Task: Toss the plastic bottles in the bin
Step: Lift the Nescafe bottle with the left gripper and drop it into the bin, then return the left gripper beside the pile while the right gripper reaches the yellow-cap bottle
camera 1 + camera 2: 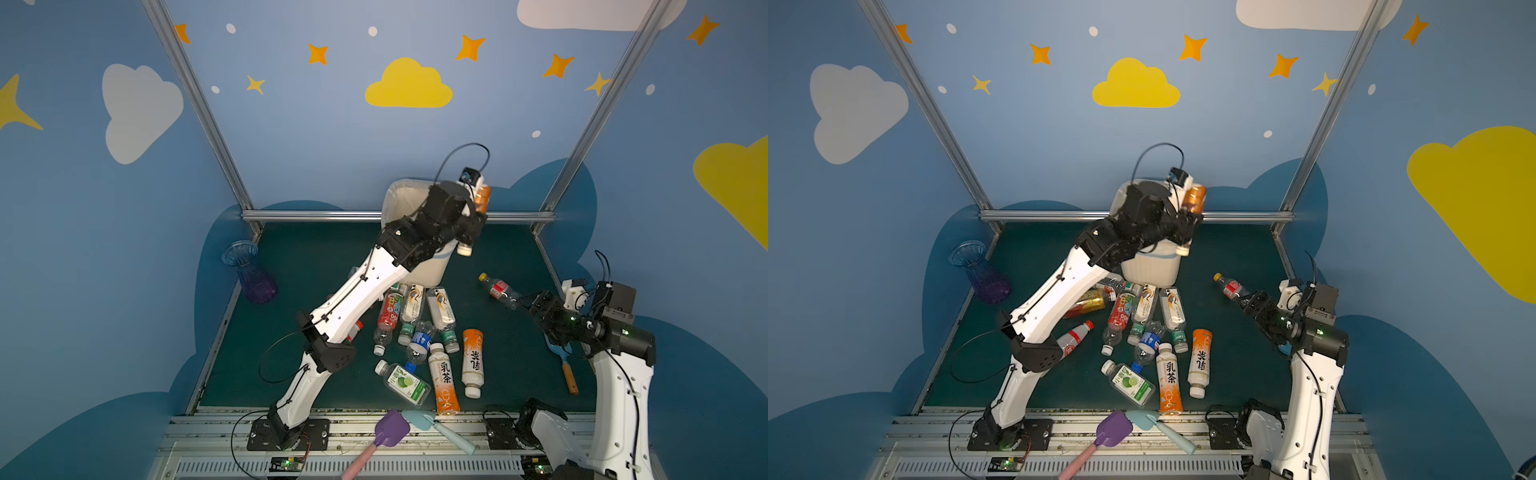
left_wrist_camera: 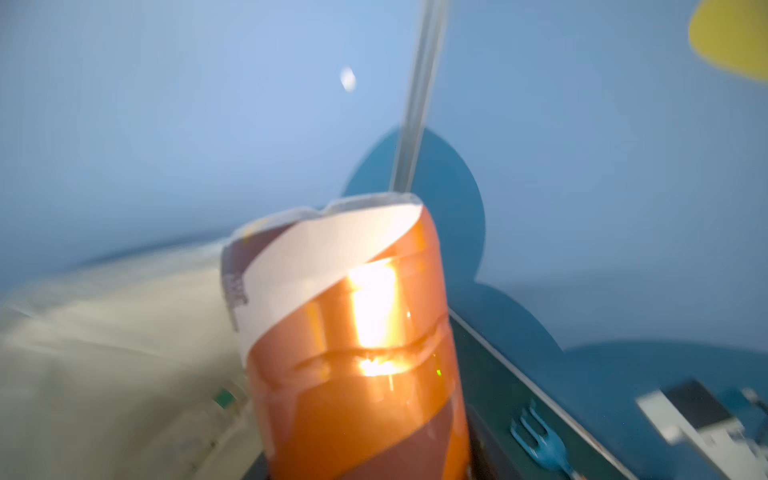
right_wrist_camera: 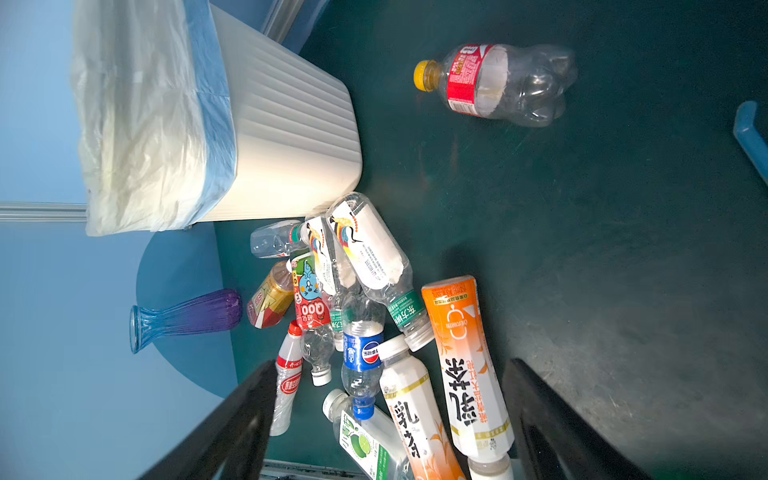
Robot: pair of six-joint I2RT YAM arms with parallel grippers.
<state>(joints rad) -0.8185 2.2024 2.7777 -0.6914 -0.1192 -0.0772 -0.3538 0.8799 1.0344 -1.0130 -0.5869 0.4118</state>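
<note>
Right, your left gripper (image 1: pixel 473 222) is up at the bin (image 1: pixel 430 270), and the orange bottle (image 1: pixel 482 198) stands on end at the right edge of the rim, white cap (image 1: pixel 464 249) pointing down. That bottle fills the left wrist view, so I can't tell whether the jaws clamp it or hang slack. Your right gripper (image 1: pixel 523 301) hovers by the yellow-capped bottle (image 1: pixel 498 289), fingers (image 3: pixel 232 424) spread wide with nothing between them. The other bottles (image 1: pixel 415 332) lie heaped on the green mat (image 1: pixel 316 266) in front of the bin.
</note>
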